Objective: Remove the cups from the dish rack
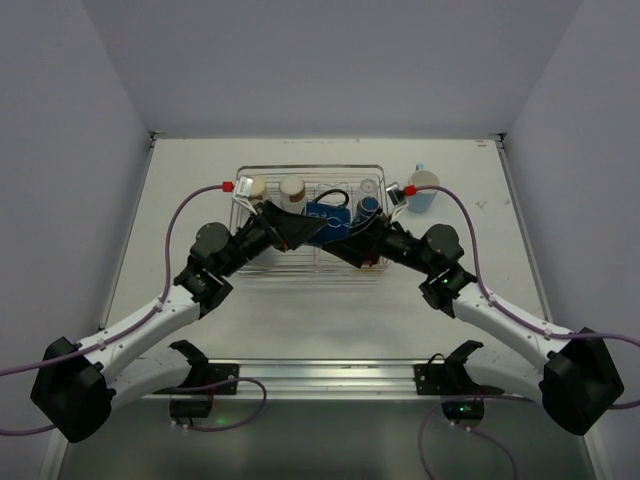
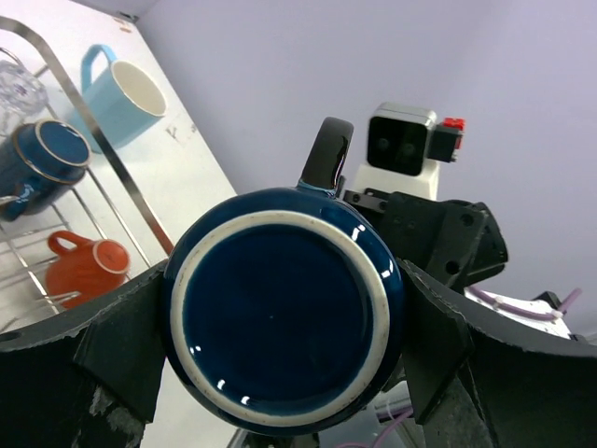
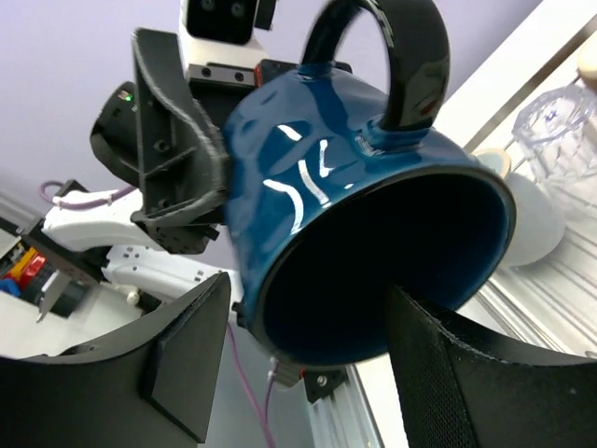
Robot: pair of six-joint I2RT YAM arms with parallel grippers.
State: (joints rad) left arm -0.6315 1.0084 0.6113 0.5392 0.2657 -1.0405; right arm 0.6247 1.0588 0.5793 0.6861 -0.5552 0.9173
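Note:
A navy mug (image 1: pixel 328 214) hangs above the dish rack (image 1: pixel 310 168), between both arms. My left gripper (image 2: pixel 282 343) is shut on its body, its base (image 2: pixel 284 308) facing the wrist camera and its handle pointing up. My right gripper (image 3: pixel 308 373) stands open at the mug's mouth (image 3: pixel 373 271). One finger (image 3: pixel 187 364) sits just outside the wall with a gap showing, and the other (image 3: pixel 466 373) is in front of the opening. A small dark blue cup (image 2: pixel 42 159), an orange cup (image 2: pixel 89 266) and a clear glass (image 3: pixel 560 117) lie in the rack.
A light blue mug (image 1: pixel 423 190) stands on the table just right of the rack, also seen as a light blue mug (image 2: pixel 117 98) past the rack's rim wire (image 2: pixel 103 140). Two pale-topped cups (image 1: pixel 257 187) (image 1: pixel 292 190) sit at the rack's back left.

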